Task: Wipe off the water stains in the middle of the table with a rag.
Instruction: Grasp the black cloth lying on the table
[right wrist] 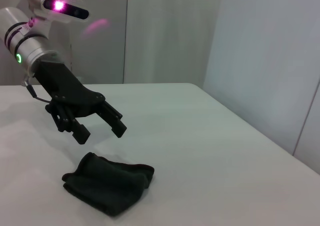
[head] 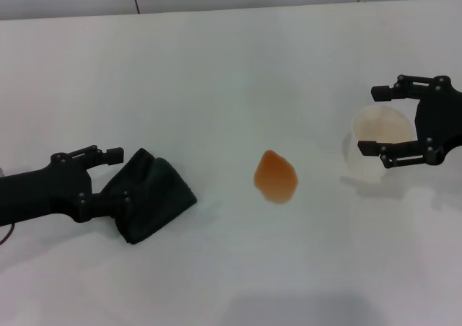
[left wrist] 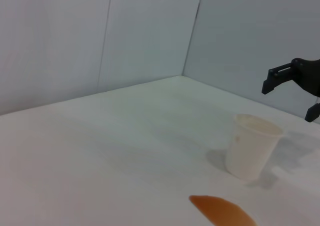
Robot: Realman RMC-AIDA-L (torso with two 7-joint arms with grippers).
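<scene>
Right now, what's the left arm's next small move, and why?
Probably lower the left gripper onto the rag and close. The gripper is open and hovers just above the cloth, not holding it, while the orange water stain sits unwiped mid-table. The right gripper is by the cup.

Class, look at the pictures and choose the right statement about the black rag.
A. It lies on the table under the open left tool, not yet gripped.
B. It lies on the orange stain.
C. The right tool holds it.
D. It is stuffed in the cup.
A: the rag lies on the table below the open left tool, apart from the stain.
</scene>
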